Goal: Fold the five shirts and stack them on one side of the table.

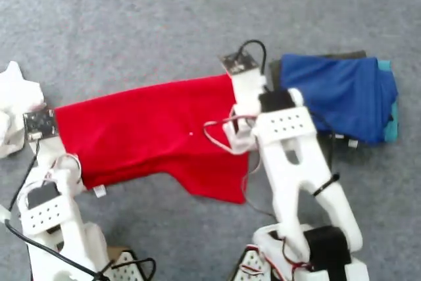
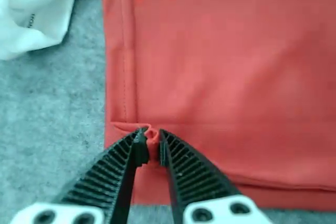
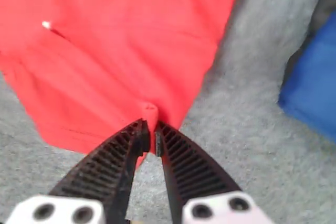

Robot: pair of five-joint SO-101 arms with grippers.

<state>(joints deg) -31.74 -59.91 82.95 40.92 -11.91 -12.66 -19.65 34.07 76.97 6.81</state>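
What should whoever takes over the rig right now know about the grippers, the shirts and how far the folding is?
Left gripper: shut on one end of the red shirt.
Right gripper: shut on its other end, beside the folded stack.
Done: that stack at the table's side, blue on top, teal and dark edges beneath.
Left: fold the red shirt, then the crumpled white shirt, and stack both.

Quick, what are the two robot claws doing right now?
The left gripper is shut on the red fabric shirt.
The right gripper is shut on it too.
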